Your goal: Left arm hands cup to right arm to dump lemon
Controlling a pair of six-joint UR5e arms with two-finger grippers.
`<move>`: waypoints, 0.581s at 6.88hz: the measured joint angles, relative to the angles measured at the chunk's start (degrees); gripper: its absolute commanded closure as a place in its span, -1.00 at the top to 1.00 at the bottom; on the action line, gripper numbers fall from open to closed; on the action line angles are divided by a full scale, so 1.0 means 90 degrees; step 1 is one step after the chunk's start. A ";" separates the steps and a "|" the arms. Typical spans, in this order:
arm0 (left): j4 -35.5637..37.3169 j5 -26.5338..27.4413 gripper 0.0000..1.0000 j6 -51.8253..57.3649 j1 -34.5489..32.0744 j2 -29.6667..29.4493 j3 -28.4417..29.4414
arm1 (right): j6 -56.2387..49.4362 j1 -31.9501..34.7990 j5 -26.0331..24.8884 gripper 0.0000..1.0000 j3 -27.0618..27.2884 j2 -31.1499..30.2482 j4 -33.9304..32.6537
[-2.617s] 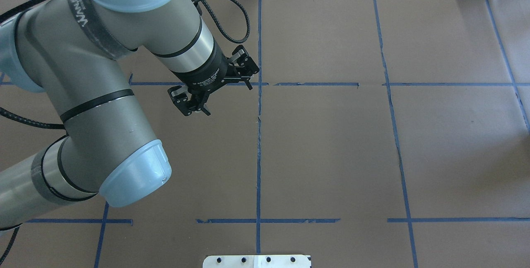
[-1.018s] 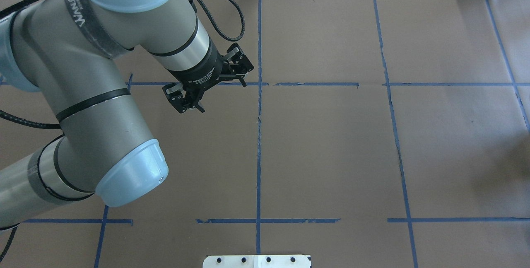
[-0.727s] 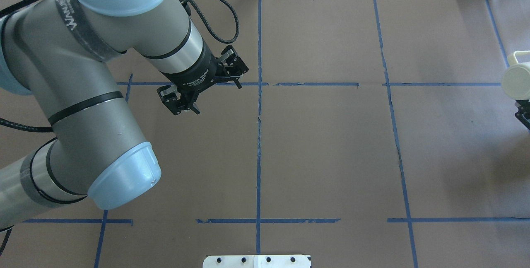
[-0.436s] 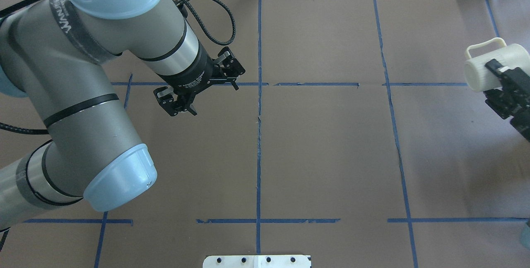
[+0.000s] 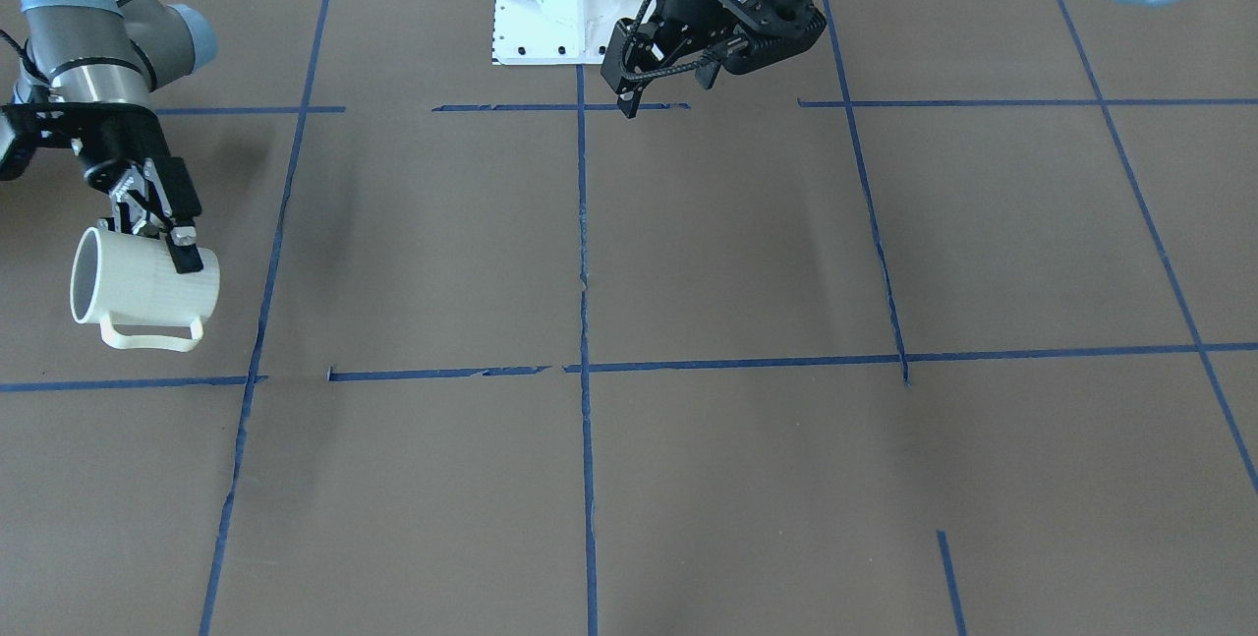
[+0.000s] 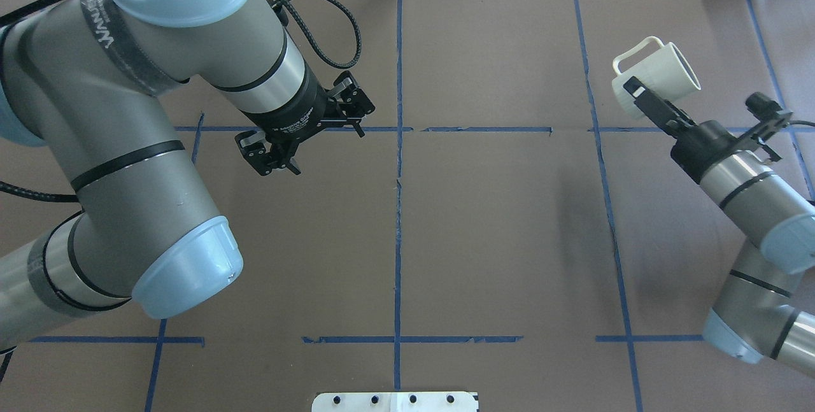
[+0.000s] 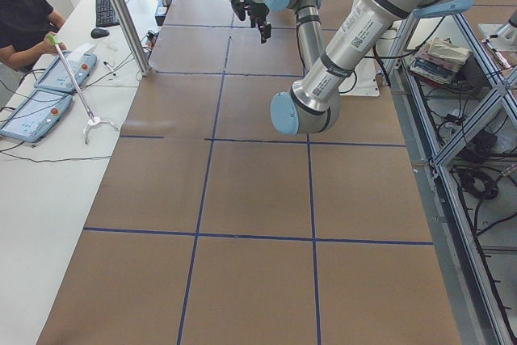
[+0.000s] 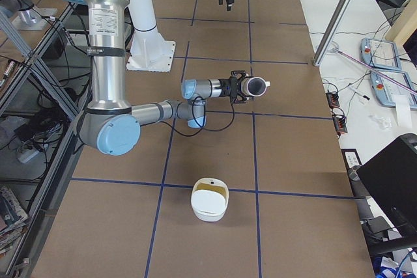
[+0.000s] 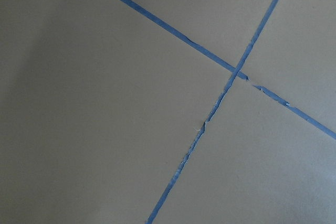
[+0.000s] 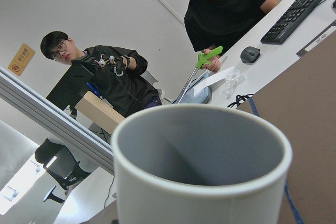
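Nearest in the right-end view: a white rounded tub [image 8: 210,205] with a yellowish inside, on the brown paper-covered table [image 6: 509,240] gridded in blue tape [image 6: 398,240]. Beyond it, the narrow black right gripper [image 6: 637,90] is clamped on the wall of the matt cream-white cup [image 6: 659,68]. The cup is held sideways above the table, with a squarish loop handle and a grey inside. Farthest, the wide black open-frame left gripper [image 6: 321,144] stands fully spread and empty; its collar print is illegible.

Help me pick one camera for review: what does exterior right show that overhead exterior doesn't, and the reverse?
Only exterior right: a white tub on the table, nearer that camera than the arms. Only overhead exterior: the left arm large enough to see its jaws apart and empty. Both: the cup held sideways above the table in the jaws of the right arm.
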 measured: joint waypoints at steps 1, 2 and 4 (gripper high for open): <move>0.0000 0.0004 1.00 0.0107 -0.0050 0.0018 0.0045 | -0.0743 -0.0139 -0.0196 -0.99 0.0002 0.0446 -0.0719; 0.0000 0.0006 1.00 0.0209 -0.0110 0.0026 0.0108 | -0.1265 -0.0406 -0.0535 -0.99 -0.0013 0.0901 -0.1324; -0.0010 0.0005 1.00 0.0415 -0.0284 0.0007 0.0302 | -0.1930 -0.1087 -0.1362 -0.98 -0.0056 0.1909 -0.2540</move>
